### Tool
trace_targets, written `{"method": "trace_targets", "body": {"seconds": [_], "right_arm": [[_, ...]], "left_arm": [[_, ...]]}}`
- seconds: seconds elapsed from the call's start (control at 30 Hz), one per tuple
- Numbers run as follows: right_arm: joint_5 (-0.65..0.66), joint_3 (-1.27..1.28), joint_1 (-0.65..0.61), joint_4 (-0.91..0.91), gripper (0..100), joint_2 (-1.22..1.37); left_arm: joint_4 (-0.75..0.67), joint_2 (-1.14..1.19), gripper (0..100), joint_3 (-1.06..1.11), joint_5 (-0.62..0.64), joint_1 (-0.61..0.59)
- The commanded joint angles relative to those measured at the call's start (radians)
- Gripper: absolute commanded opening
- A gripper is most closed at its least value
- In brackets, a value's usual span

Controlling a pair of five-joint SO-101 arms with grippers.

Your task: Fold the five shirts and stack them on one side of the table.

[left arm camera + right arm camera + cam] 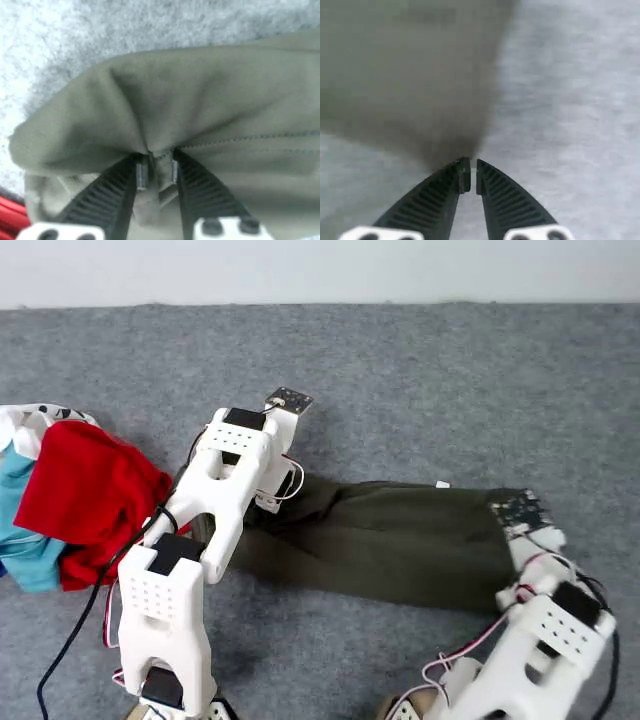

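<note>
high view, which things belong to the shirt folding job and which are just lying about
Job:
- olive shirt, pinched by the left gripper
- red shirt, teal shirt and white patterned shirt, heaped together

Not part of the job:
- grey table cover, just the work surface

My left arm stretches forward from the near edge, and my left tool is part open, gripping a fold of the olive shirt. My right arm is bent low, with my right tool closed near the shirt's other end.
</note>
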Motion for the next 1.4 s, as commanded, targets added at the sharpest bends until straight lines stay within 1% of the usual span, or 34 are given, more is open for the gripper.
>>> {"method": "trace_targets", "body": {"seconds": [0.0,0.1,0.2,0.27,0.33,0.4,0.57,0.67,0.8,0.97,1.03,1.13,1.27,1.37], "right_arm": [[-0.057,-0.060,-0.084,0.102,3.8,-0.019],[-0.089,-0.034,-0.148,0.087,3.8,-0.018],[-0.123,0.029,-0.225,-0.005,3.9,-0.008],[-0.126,0.092,-0.249,-0.085,3.9,-0.008],[-0.123,0.143,-0.243,-0.136,3.9,-0.008],[-0.097,0.173,-0.217,-0.151,3.9,-0.008],[0.044,0.224,-0.116,-0.157,3.9,-0.016],[0.115,0.222,-0.027,-0.243,3.9,-0.013],[0.164,0.221,0.070,-0.361,4.0,-0.010],[0.221,0.218,0.174,-0.372,4.0,-0.018],[0.218,0.190,0.217,-0.361,4.0,-0.018],[0.196,0.121,0.249,-0.291,4.0,-0.018],[0.032,0.005,0.243,-0.189,4.0,-0.018],[-0.086,-0.049,0.193,-0.145,4.0,-0.010]], "left_arm": [[-0.015,0.035,10,0.004,-0.005,0.008],[-0.015,0.035,10,0.004,-0.005,0.008],[-0.015,0.035,10,0.004,-0.005,0.008],[-0.015,0.035,10,0.004,-0.005,0.008],[-0.015,0.035,10,0.004,-0.005,0.008],[-0.015,0.035,10,0.004,-0.005,0.008],[-0.015,0.035,10,0.004,-0.003,0.008],[-0.015,0.035,10,0.004,-0.003,0.008],[-0.015,0.035,10,0.004,-0.003,0.008],[-0.015,0.035,10,0.004,-0.003,0.008],[-0.015,0.035,10,0.004,-0.003,0.008],[-0.015,0.035,10,0.004,-0.003,0.008],[-0.015,0.035,10,0.004,-0.003,0.008],[-0.015,0.035,10,0.004,-0.003,0.008]]}}
